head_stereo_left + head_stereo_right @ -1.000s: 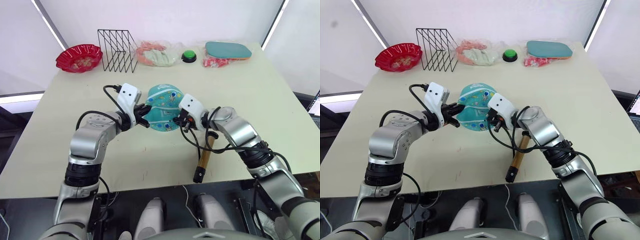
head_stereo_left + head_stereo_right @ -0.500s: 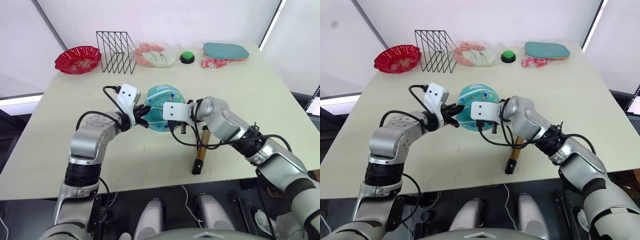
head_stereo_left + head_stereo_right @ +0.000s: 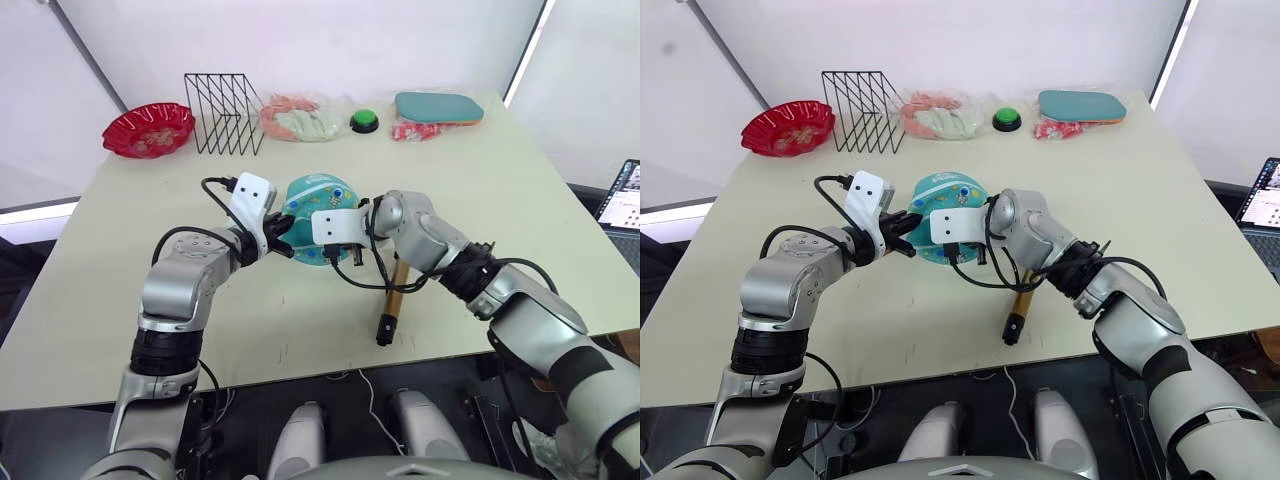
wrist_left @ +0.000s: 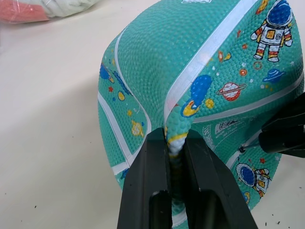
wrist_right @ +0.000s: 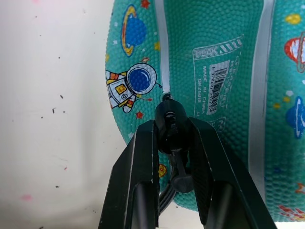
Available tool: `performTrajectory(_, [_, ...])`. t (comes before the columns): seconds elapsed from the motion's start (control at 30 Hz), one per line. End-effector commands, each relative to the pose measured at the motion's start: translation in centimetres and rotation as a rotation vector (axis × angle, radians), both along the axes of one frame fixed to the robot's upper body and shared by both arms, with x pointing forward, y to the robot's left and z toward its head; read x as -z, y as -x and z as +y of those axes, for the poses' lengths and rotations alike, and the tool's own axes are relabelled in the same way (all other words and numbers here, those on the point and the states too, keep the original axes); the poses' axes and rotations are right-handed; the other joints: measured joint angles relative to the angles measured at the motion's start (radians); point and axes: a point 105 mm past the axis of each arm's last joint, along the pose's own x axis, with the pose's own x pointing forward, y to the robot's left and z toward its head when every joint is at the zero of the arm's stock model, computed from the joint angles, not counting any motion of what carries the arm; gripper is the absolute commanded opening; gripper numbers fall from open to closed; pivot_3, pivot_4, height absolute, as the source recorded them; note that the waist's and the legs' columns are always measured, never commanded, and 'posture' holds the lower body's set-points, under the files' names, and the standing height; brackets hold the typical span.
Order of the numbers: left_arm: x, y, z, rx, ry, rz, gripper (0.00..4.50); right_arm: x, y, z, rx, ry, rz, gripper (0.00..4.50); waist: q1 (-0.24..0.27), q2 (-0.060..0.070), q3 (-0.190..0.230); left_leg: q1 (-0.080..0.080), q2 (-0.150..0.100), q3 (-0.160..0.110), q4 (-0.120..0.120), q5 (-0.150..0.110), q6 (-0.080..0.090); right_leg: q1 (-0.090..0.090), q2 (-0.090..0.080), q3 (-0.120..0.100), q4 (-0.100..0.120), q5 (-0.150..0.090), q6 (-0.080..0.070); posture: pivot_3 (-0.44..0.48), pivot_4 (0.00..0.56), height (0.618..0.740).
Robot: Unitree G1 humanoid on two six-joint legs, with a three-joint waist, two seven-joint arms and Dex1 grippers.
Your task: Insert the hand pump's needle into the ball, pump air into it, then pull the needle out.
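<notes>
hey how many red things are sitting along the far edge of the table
2: a red bowl at the far left corner, and a red-printed packet at the far right beside the teal paddle case. Others may be hidden.

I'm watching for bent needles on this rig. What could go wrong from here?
The right gripper holds the needle's fitting against the ball; off-angle pushing could bend the needle. The left gripper only pinches a fold of soft rubber, which may slip. The hand pump lies loose and could drag by its hose.
</notes>
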Motion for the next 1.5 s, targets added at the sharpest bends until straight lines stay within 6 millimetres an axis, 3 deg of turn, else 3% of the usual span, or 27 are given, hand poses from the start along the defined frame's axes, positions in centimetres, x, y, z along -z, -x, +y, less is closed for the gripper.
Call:
performTrajectory(0.03, [3.4,1.1,-1.1,0.05,0.016,0.145,0.0,1.8,0.0,1.0,0.01,0.018,0.013,0.34,-0.003,-0.001,-0.003,0.001,0.001,0.0,0.0,0.0,0.0,0.0,0.0,0.0,0.0,0.0,0.0,0.0,0.15,0.74])
performTrajectory(0.27, [3.5,1.1,-1.0,0.049,0.016,0.15,0.0,3.6,0.2,1.6,0.006,0.04,0.053,0.34,-0.013,-0.003,-0.014,0.007,0.007,-0.001,-0.005,0.0,0.0,0.001,0.007,0.0,0.0,-0.002,-0.004,0.0,0.15,0.74])
performTrajectory(0.4, [3.5,1.2,-1.0,0.049,0.015,0.152,0.0,3.7,0.1,1.7,0.005,0.042,0.052,0.34,-0.013,-0.003,-0.014,0.02,0.007,-0.002,-0.015,0.0,0.0,0.01,0.009,0.001,-0.001,-0.004,-0.007,0.0,0.15,0.74])
performTrajectory(0.7, [4.1,1.3,-0.9,0.048,0.013,0.167,0.0,4.1,0.9,3.7,-0.013,-0.012,0.098,0.34,-0.026,-0.002,-0.015,0.022,0.008,-0.008,-0.017,0.0,-0.001,0.012,0.008,-0.004,-0.001,-0.006,-0.01,0.0,0.15,0.74])
performTrajectory(1.2, [4.6,1.5,-0.4,0.035,0.027,0.182,0.0,6.7,1.6,4.1,-0.028,0.043,0.129,0.34,-0.049,0.011,-0.027,0.023,0.006,-0.035,-0.02,-0.003,-0.006,0.017,0.006,-0.018,0.0,-0.011,-0.019,0.0,0.15,0.74])
performTrajectory(1.5, [4.9,1.7,-0.1,0.033,0.025,0.193,0.0,7.7,1.5,4.1,-0.009,0.063,0.125,0.34,-0.056,0.011,-0.03,0.025,-0.004,-0.049,-0.025,-0.004,-0.006,0.018,0.003,-0.019,0.0,-0.012,-0.02,0.0,0.15,0.74])
